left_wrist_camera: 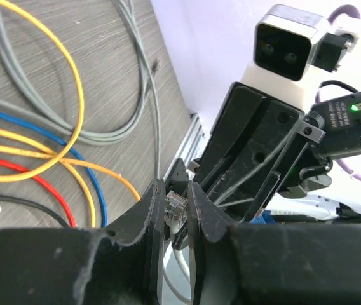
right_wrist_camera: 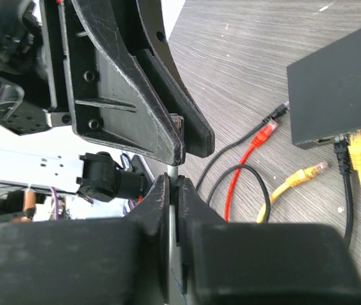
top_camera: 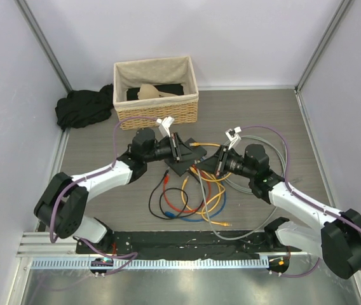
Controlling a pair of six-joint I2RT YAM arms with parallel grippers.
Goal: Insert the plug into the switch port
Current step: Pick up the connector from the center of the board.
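The left gripper [left_wrist_camera: 175,222] is pinching the clear plug [left_wrist_camera: 177,204]; the right gripper [right_wrist_camera: 171,187] is squeezing its grey cable [right_wrist_camera: 173,216] just beside; the switch [right_wrist_camera: 339,82] is lying mid-way on the table [top_camera: 282,127], apart from the plug; aligning and inserting are remaining, I judge.

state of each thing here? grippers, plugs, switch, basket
left gripper: fingers closed on clear plug
right gripper: fingers shut on grey cable
clear plug: held, not inserted
switch: flat on table, several ports occupied
yellow plug: loose on table, unplugged
red plug: loose on table, unplugged
wicker basket: upright, open
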